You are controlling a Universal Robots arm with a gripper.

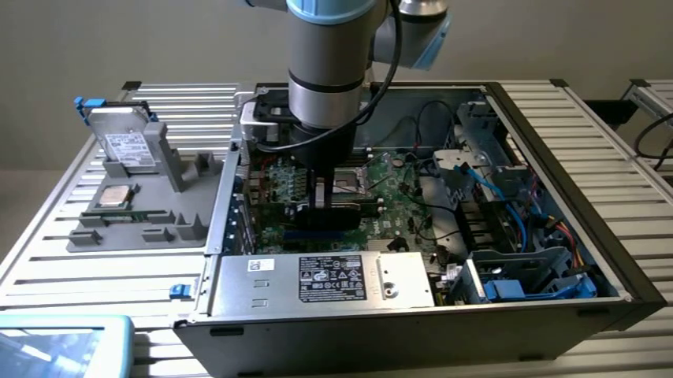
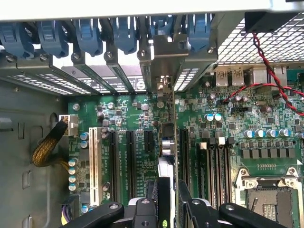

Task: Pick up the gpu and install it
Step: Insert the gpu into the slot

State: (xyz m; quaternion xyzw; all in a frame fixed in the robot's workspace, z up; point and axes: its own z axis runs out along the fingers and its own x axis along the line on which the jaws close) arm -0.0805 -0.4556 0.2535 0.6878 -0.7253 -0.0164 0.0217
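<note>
Item: the gpu (image 2: 166, 142), a thin flat expansion card with a narrow silvery end bracket. In the wrist view we saw it edge-on and upright inside the open black computer case (image 1: 620, 291). It stood over the green motherboard (image 2: 137, 123), between the long black expansion slots (image 2: 129, 161) and the memory slots beside the silver processor socket (image 2: 270, 190).

Holder: the black two-fingered claw (image 2: 168, 202), clamped on the card's upper edge with one finger on each face. In the exterior view the claw (image 1: 332, 197) hung low in the case, and the dark card (image 1: 334, 211) was just beneath it.

Position: the bracket end sat close to the rear wall, under the row of blue retaining clips (image 2: 90, 33). We could not tell whether the card's lower edge had met its slot.

Handling, as we judged it: seating wanted the card kept plumb and its edge parallel to the slot. The bracket needed to line up with its rear opening, with pressure straight down and even.

Nearby: a boxy silver hard drive with a white label (image 1: 124, 146), on the grey slatted desk (image 1: 589, 126).
</note>
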